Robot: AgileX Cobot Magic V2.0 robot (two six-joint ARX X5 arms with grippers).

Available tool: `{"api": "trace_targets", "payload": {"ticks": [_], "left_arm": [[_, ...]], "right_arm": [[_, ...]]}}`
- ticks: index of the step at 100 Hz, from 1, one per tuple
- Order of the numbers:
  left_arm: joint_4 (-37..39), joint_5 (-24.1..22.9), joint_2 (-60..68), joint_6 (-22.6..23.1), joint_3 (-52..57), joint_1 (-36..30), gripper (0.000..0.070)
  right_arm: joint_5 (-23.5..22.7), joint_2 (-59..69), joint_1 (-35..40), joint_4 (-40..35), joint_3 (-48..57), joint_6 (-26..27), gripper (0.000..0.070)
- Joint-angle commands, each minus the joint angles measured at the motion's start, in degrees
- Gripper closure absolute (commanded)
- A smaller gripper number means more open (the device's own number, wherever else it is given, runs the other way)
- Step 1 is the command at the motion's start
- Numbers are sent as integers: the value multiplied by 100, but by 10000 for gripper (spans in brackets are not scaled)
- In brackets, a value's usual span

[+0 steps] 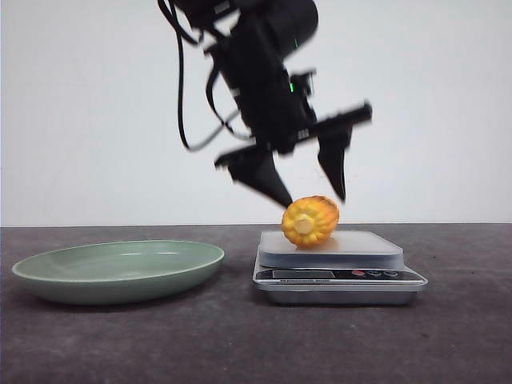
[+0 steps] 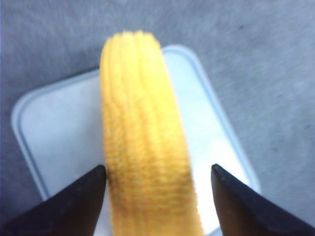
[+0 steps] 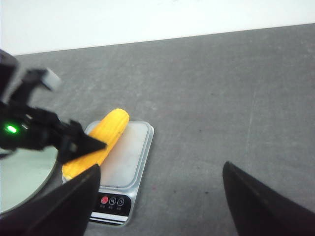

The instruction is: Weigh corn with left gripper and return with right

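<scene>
The corn (image 1: 310, 221) lies on its side on the platform of the silver kitchen scale (image 1: 360, 250), pale cut end toward the camera. My left gripper (image 1: 315, 199) hangs just above it, open, one pointed finger on each side. In the left wrist view the corn (image 2: 142, 123) runs between the fingers; the gripper (image 2: 157, 167) is not closed on it. My right gripper (image 3: 161, 166) is open and empty, above the table beside the scale (image 3: 133, 152). The right wrist view also shows the corn (image 3: 110, 129) and a left fingertip (image 3: 86, 144) over it.
A shallow green plate (image 1: 120, 268) sits on the dark table to the left of the scale; its rim shows in the right wrist view (image 3: 27, 179). The scale's buttons (image 1: 374, 274) face the front. A white wall stands behind.
</scene>
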Motion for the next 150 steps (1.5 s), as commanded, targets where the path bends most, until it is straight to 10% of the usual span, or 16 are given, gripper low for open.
{"api": "trace_targets", "payload": {"ticks": [1,64,103,150], "left_arm": [[85,-153,-570,343,144,0,302],[-2437,-2155,-5890,1014,136,1327,307],[-4319,-3233,-7897,103,-85,1331,307],[-5292,-2929,-9156,-691,-1123,1335,307]], "right_arm": [[-2,20,11,31,107,-46,200],[-380,728,605,778,114,264,200],[-424,2553,1694,2323,151,750,199],[621,5372,2673,2549,1606,651,86]]}}
